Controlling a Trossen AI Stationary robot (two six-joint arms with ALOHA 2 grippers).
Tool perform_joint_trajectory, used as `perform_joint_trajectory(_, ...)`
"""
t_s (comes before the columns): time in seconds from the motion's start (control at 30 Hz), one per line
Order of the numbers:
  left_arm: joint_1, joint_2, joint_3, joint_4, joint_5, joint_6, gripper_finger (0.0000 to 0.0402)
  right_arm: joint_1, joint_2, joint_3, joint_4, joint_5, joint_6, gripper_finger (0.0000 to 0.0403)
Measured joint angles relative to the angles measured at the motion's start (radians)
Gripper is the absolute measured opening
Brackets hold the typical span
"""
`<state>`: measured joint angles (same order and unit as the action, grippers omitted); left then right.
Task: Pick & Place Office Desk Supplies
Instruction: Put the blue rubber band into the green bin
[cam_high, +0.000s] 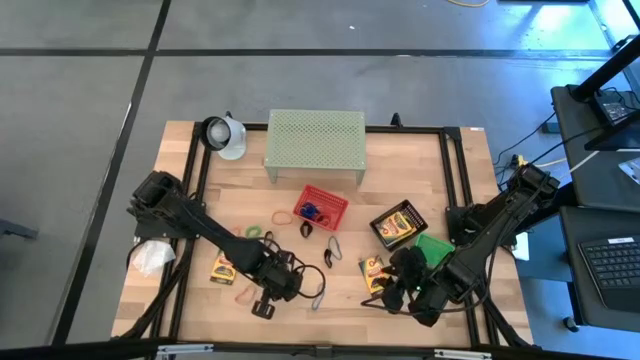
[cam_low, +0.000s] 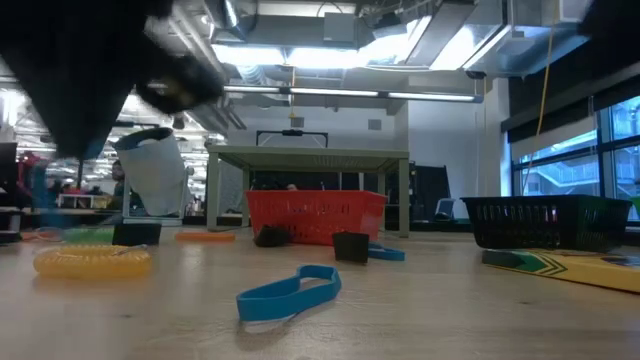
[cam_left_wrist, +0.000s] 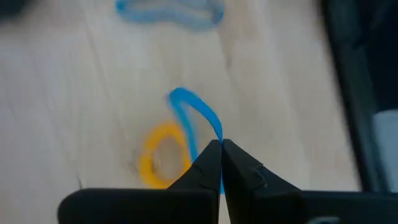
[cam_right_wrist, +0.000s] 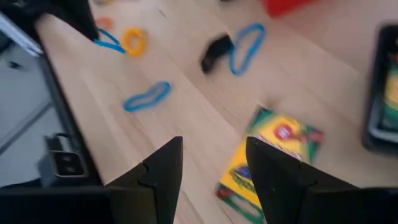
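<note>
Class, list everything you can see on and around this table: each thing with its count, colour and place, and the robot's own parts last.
Perforated shelf: one, pale green, table's far edge.
Red basket: one, mid-table, small items inside.
Black tray: one, right of the basket, holding a crayon box.
Crayon boxes: two more, yellow and green, one front left, one front right.
Blue loop: one, pinched by the left claw.
Orange loop: one, beside it.
More blue loops: two, on the wood.
Left claw: shut on the blue loop.
Right claw: open, above the front-right crayon box.

blue loop (cam_low: 288, 293) front, red basket (cam_low: 315, 217) behind
</note>
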<state>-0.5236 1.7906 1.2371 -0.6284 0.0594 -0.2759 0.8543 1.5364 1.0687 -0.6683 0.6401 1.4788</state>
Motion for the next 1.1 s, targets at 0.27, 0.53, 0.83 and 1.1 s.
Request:
perform_joint_trajectory(0.27, 0.011, -0.106, 0.017, 0.065, -0.158, 0.042, 0.0001, -0.009, 0.001, 0.0, 0.232, 0.113, -0.266, 0.0178)
perform_joint_trajectory(0.53, 0.062, -0.133, -0.05, 0.367, -0.206, 0.15, 0.0001, -0.068, 0.063, 0.0, 0.543, 0.123, -0.605, 0.0178)
perform_joint_trajectory(0.83, 0.089, -0.141, -0.056, 0.429, -0.22, 0.24, 0.0001, -0.096, 0.095, 0.0, 0.625, 0.13, -0.766, 0.0178)
perform_joint_trajectory(1.1, 0.131, -0.147, -0.056, 0.454, -0.109, 0.255, 0.0001, -0.17, 0.153, 0.0, 0.744, 0.019, -0.891, 0.0189)
